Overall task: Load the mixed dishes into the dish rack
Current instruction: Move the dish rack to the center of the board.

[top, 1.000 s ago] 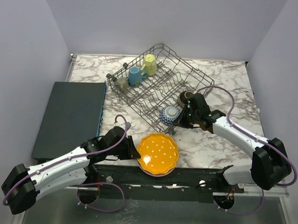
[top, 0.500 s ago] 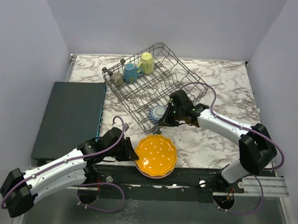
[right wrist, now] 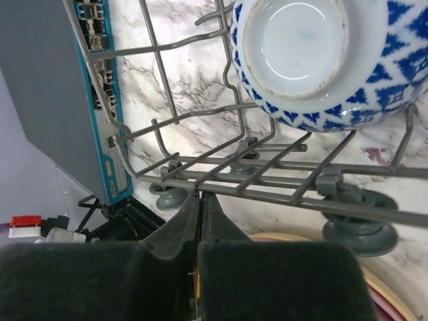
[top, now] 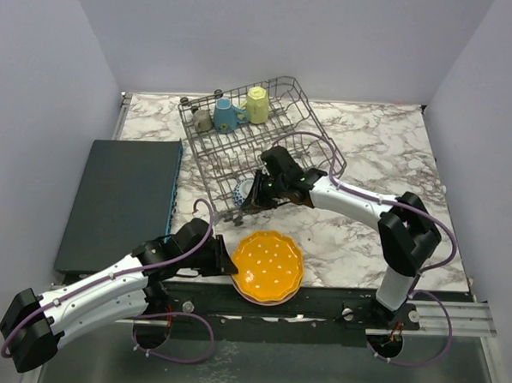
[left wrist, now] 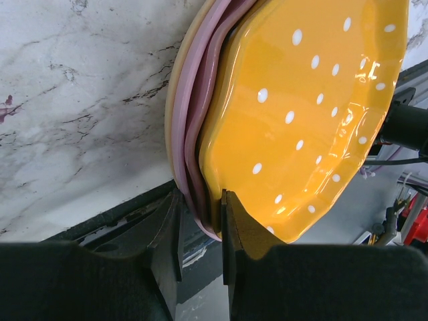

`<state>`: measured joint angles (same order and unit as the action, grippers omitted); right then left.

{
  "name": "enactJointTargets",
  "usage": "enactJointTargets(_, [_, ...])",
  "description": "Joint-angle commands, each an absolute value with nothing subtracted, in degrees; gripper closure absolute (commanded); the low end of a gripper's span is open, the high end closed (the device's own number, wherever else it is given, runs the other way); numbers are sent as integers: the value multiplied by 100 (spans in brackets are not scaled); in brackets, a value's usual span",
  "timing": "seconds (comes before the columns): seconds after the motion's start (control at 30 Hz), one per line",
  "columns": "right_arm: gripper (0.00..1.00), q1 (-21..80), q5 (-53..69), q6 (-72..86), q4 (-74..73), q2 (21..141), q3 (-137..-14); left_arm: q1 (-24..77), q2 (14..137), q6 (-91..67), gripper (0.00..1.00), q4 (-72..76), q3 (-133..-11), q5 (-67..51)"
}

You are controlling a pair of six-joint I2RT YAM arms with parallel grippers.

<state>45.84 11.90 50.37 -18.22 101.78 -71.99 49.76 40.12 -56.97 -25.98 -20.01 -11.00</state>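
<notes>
As earlier, dish rack (top: 241,143) (bowl (right wrist: 314,60) aboard) leftward.

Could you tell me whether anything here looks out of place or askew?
Yes, two things. The dish rack sits skewed, at an angle to the edges of the table. The plate stack, with the orange dotted plate on top, overhangs the table's near edge.
</notes>
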Motion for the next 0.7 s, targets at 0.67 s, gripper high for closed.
enactJointTargets(0.67, [70, 4491, 536, 4575, -1746, 10104, -7551, 5027, 4243, -5505, 52, -2240, -2698, -925])
